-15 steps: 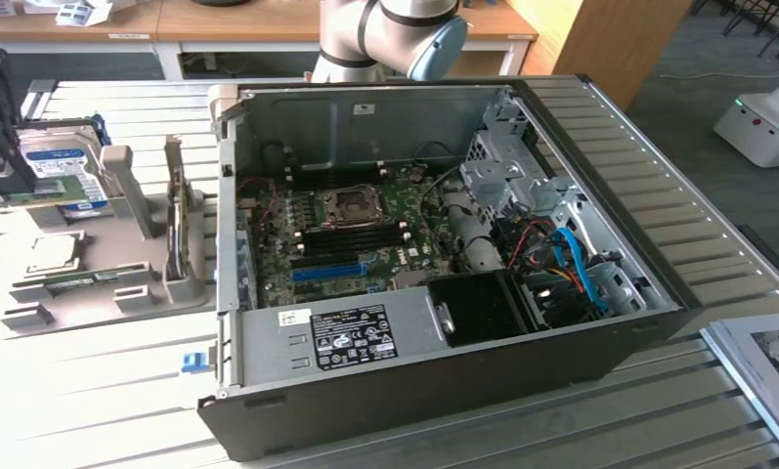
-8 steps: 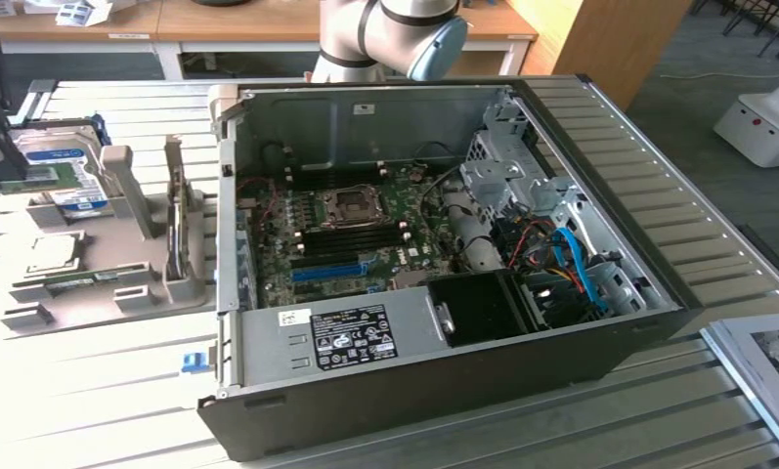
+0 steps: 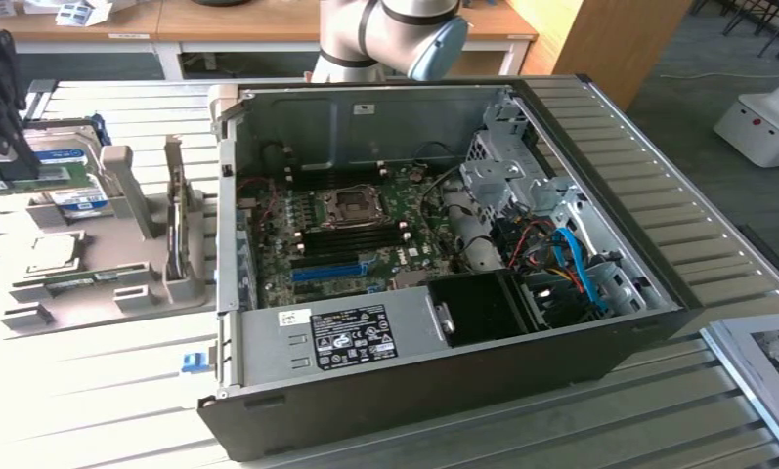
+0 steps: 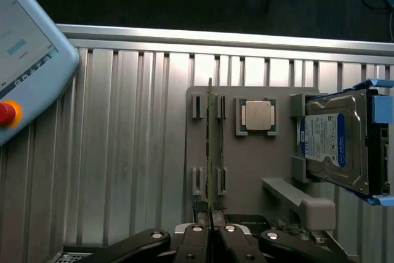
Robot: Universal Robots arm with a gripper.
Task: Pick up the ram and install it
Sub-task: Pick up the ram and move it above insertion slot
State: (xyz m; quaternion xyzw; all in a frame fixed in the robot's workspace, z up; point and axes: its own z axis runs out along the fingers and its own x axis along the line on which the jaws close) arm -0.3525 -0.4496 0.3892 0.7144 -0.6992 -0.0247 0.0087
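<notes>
At the upper left of the exterior view, the black gripper (image 3: 1,156) hangs above a grey moulded parts tray (image 3: 103,313). Its fingers are closed narrow on the long, thin green ram stick (image 3: 30,179), which appears lifted clear of the tray and well apart from the open black-and-grey computer case (image 3: 494,391) lying on its side at mid-frame. By my reading the pick-up is done and the carry is in hand. Installing would call for bringing the stick over the case wall, lining its edge up with one of the black memory slots (image 3: 350,239) just beside the square processor socket (image 3: 353,202), and pressing straight down. The tray's upright grey posts (image 3: 122,191) stand between gripper and case. Inside the case, the bright blue slot strip (image 3: 326,272), loose red and blue cables (image 3: 565,259) and a black box-shaped fan shroud (image 3: 483,305) crowd the board. In the wrist view the ram shows edge-on, pinched near its middle, running between paired grey slot holders (image 4: 197,106). Beside them sits a square silver processor chip (image 4: 257,116), then a silver hard drive in a blue bracket (image 4: 335,143). A pale blue-grey teach pendant with a red button (image 4: 24,60) lies well apart on the ribbed metal table (image 4: 123,152).
</notes>
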